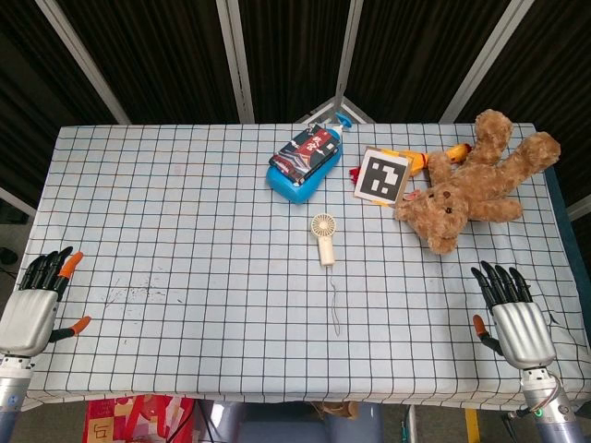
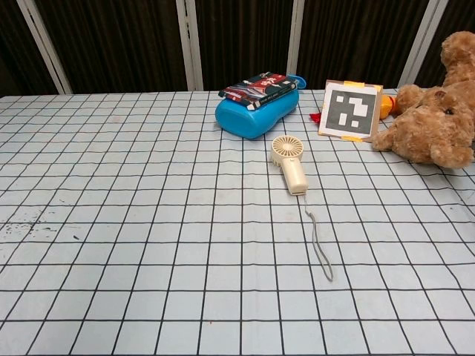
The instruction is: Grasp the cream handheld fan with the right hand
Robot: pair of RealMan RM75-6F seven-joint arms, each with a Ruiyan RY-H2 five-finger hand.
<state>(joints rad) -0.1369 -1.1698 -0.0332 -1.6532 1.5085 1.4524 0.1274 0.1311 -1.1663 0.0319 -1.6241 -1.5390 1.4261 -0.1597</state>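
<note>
— Now, where does the cream handheld fan (image 1: 322,237) lie on the tabletop (image 1: 185,231)?

— Near the middle, flat on the checked cloth, just in front of the blue pump bottle that carries a small book (image 1: 307,149). Its round head points toward the far edge, its handle toward the robot, and a thin wrist cord (image 1: 336,300) trails on from the handle's end toward the near edge.

— And the right hand (image 1: 512,314)?

— At the near right corner of the tabletop, palm down, fingers (image 1: 499,281) apart and extended, holding nothing. The fan sits well apart from it, ahead and to the robot's left of those fingers.

— Which hand is nearer?

— The right, by my reading of the head view. The left hand (image 1: 37,305) rests at the opposite near corner, fingers likewise spread and empty, with more cloth between it and the fan. The chest view shows neither hand.

— So the reach has not begun?

— Judging from the layout, no. The move turns on the fan's long axis, which runs roughly near-to-far and is tilted slightly, so the hand would likely need to travel inward and forward and close across the handle from the side.

— Anything in the way?

— The teddy bear (image 1: 471,185) and a printed marker card (image 1: 382,176) lie beyond and right of the fan; the path from the near right corner looks open.
</note>
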